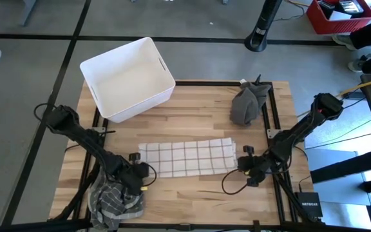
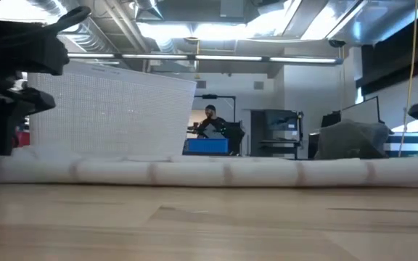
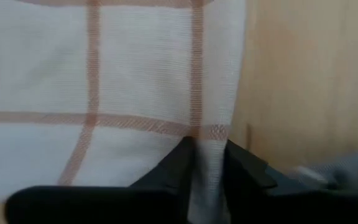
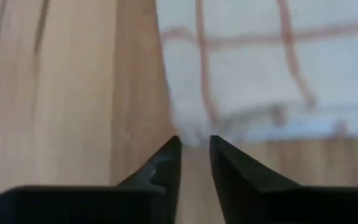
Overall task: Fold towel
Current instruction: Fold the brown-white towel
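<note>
Checked towels: 1, the white towel (image 1: 187,158) w/ thin checks, laid flat mid-table.
Grey cloths: we count 2 — grey cloth (image 1: 247,103) at far right of table, striped grey cloth (image 1: 113,198) bunched at near left corner.
Bins: 1 white bin (image 1: 127,77); red crate (image 1: 337,14) on floor, also 1.
Arms: 2, so grippers 2 — left gripper (image 1: 141,174), right gripper (image 1: 243,163).
Tables: 1 wooden table (image 1: 198,116).
Persons: we see 1 person (image 2: 212,123) far back in the low view.
Netgear boxes: 1 black box (image 1: 308,205).
</note>
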